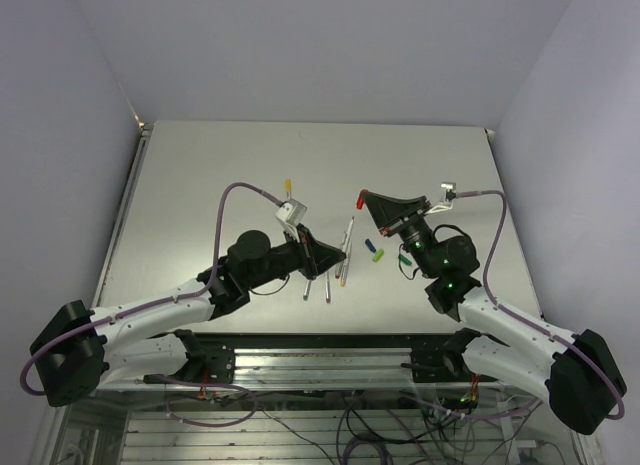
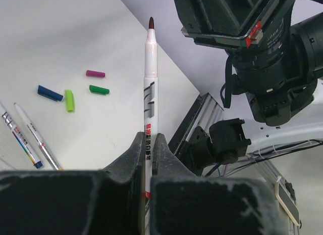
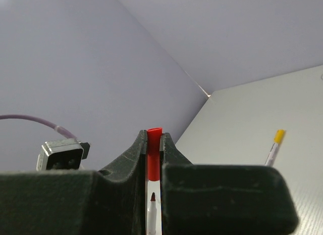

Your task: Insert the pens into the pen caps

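My left gripper (image 1: 328,257) (image 2: 148,140) is shut on a silvery pen (image 2: 150,78), which also shows in the top view (image 1: 348,237). Its dark red tip points toward my right gripper (image 1: 364,199) (image 3: 154,139). My right gripper is shut on the red cap (image 3: 154,149) (image 1: 360,198), held above the table. The pen tip (image 3: 153,198) shows through the gap below the cap, apart from it. The magenta cap (image 2: 95,73), dark green cap (image 2: 99,89), blue cap (image 2: 50,93) and light green cap (image 2: 69,100) lie loose on the table.
Several uncapped pens (image 2: 35,139) (image 1: 328,285) lie near the left gripper. A pen with a yellow cap on it (image 3: 274,146) (image 1: 288,185) lies farther back. The blue cap (image 1: 368,246) and light green cap (image 1: 378,255) sit between the arms.
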Motion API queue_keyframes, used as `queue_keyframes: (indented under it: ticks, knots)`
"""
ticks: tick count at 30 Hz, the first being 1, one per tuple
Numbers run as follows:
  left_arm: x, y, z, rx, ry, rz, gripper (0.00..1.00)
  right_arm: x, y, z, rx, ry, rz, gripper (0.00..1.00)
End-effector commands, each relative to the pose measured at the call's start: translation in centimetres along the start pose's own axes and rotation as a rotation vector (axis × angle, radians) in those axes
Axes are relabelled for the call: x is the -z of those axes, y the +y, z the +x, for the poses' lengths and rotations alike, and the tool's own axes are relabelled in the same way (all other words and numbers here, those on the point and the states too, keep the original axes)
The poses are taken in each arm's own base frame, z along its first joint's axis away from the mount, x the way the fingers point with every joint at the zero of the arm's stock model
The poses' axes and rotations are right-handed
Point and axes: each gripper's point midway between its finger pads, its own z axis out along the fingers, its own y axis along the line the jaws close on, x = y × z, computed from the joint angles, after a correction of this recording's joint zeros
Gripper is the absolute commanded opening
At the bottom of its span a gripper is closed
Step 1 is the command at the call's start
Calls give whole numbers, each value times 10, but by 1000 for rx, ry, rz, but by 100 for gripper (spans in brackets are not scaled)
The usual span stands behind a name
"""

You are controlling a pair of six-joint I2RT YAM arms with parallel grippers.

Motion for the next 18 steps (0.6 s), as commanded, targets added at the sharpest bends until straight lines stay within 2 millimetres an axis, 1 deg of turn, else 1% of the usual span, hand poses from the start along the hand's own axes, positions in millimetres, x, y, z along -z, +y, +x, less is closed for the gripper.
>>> queue_keyframes:
  ticks: [1,13,18]
  knots:
    - [-1,-8,-13,-17,-64,30,7,1,6,2,-33,-2,-35,0]
    - [0,-8,-16,-19,-79,26,7,2,6,11,-44,28,-44,0]
    - [-1,-8,-15,-15,-77,26,7,3,5,12,-48,30,-42,0]
